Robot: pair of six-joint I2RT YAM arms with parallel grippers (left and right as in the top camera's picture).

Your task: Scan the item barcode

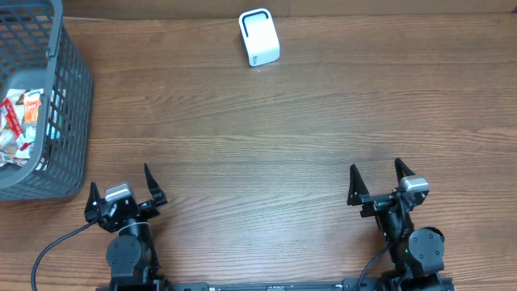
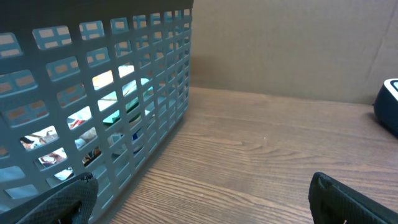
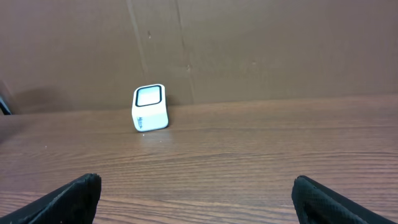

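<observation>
— Overhead, entry one: the scanner?
— Scanner (image 1: 259,38), white, one unit, standing on the table (image 1: 266,137). It is well ahead of both claws, ahead and leftward of the right claw (image 1: 376,171) and ahead and rightward of the left claw (image 1: 120,182). Seen from above, its longer side runs away from the claws, with the near end skewed slightly right. The dark-rimmed window slopes upward and faces back toward the right claw, as the right wrist view (image 3: 150,107) shows.
— Entry two: barcode items?
— Packets (image 1: 20,121), several, with red-and-white print, loose inside the grey basket (image 1: 74,89). The basket is near the left claw, ahead and to its left. The packets' long axes and barcode sides cannot be told.
— Entry three: claws?
— Left claw: fingers (image 2: 62,202) spread to full width, holding nothing. Right claw: fingers (image 3: 68,199) likewise spread wide, empty. Both are well apart from the scanner.
</observation>
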